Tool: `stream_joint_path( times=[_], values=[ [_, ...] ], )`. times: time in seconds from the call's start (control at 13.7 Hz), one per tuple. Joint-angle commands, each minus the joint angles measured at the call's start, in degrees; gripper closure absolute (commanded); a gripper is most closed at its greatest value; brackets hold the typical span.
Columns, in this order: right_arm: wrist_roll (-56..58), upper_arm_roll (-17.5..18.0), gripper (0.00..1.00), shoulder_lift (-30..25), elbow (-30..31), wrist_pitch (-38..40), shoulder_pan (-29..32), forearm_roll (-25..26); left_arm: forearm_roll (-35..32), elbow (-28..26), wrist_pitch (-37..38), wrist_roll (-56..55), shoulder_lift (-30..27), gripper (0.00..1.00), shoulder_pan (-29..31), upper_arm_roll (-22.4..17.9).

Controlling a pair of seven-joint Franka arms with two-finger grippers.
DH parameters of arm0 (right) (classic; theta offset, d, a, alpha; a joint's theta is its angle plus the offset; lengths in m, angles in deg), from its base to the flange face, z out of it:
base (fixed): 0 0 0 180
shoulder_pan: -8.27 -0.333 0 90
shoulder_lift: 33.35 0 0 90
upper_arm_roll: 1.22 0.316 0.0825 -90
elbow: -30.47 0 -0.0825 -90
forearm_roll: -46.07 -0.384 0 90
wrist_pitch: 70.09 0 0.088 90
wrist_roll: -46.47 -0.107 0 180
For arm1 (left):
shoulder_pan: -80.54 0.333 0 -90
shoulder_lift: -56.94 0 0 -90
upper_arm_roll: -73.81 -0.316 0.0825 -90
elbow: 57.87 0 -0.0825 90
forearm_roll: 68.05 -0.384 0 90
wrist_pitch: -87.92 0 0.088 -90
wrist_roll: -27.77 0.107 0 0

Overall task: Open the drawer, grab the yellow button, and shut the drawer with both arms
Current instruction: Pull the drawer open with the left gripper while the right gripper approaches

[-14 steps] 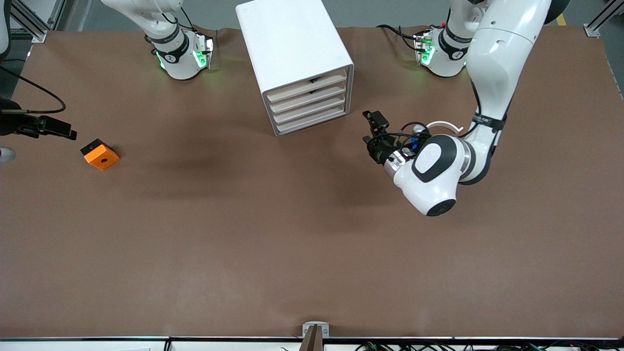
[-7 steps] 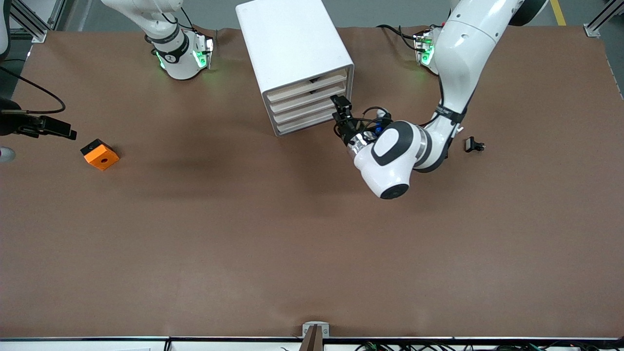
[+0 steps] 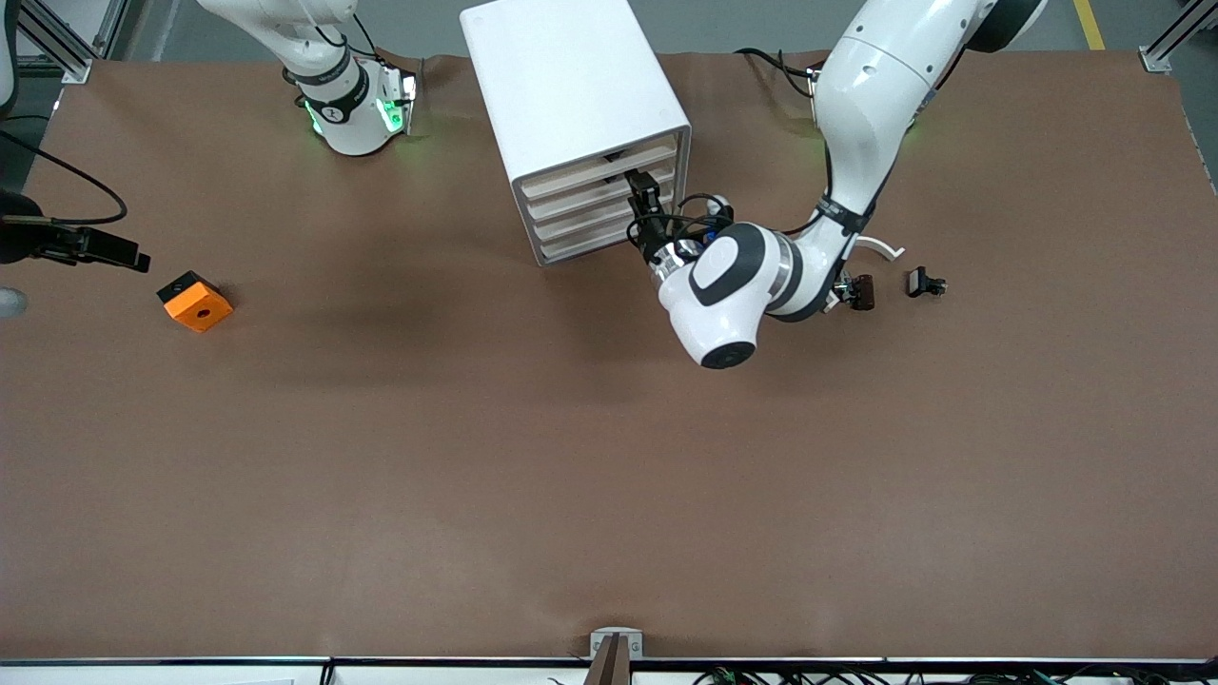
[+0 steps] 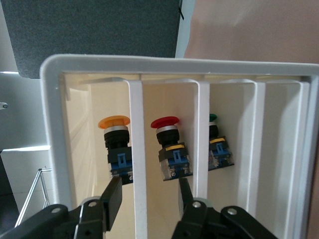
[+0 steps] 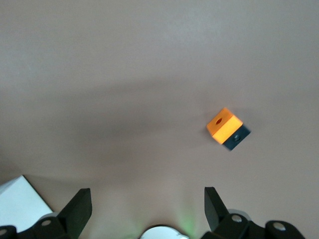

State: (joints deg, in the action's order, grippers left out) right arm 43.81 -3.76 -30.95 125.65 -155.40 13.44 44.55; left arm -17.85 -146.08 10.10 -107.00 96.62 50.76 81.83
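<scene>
An orange block (image 3: pixel 195 301) with a black hole lies on the brown table (image 3: pixel 476 457) toward the right arm's end. Toward the left arm's end, two small dark clips (image 3: pixel 925 283) lie near each other, a white arc (image 3: pixel 877 246) just beside them. Inside the cabinet (image 3: pixel 561 86), a red-capped push switch (image 4: pixel 168 149) and a green-capped one (image 4: pixel 218 144) sit in separate compartments.

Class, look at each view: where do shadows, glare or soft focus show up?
Front view: soft broad shadows on the table beside the cabinet and under the left arm. Left wrist view: unevenly lit open compartments, with the left gripper fingers dark and blurred. Right wrist view: a diffuse shadow band near the orange block.
</scene>
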Motion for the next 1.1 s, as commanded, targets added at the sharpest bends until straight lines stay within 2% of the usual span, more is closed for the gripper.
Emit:
stream_joint_path(
  times=[0.0,0.22,0.44,0.73,0.8,0.88,1.02],
  values=[
    [-15.9,0.52,0.0,-1.0,-0.44,2.43,-7.33,-2.07,2.17,-1.35,-0.84,-0.76,-0.83,0.57,-0.54,-0.38],
    [-32.1,0.52,0.0,-1.97,-1.75,1.83,-14.99,-6.2,3.31,-1.26,-0.84,-0.76,-0.92,0.59,-1.07,-0.29],
    [-43.88,0.52,0.0,-1.7,-3.16,-0.98,-21.67,-6.57,4.2,-1.26,-0.93,-0.76,-0.66,0.61,-2.3,-0.38],
    [-56.46,0.52,0.0,-1.26,-3.07,-5.02,-29.41,-6.48,4.2,-1.26,-1.19,-0.76,-0.04,0.84,-2.83,-0.38],
    [-58.75,0.52,0.0,-1.18,-3.07,-5.73,-30.99,-6.39,4.2,-1.26,-1.54,-0.76,0.13,0.94,-2.83,-0.38],
    [-60.6,0.44,0.0,-0.83,-3.07,-6.26,-32.31,-6.13,4.02,-1.26,-1.8,-0.76,0.22,1.0,-2.83,-0.46],
    [-63.51,0.43,0.0,-0.56,-3.07,-7.05,-34.25,-5.86,3.67,-1.09,-1.63,-0.94,0.05,1.0,-2.13,-0.81]
  ],
)
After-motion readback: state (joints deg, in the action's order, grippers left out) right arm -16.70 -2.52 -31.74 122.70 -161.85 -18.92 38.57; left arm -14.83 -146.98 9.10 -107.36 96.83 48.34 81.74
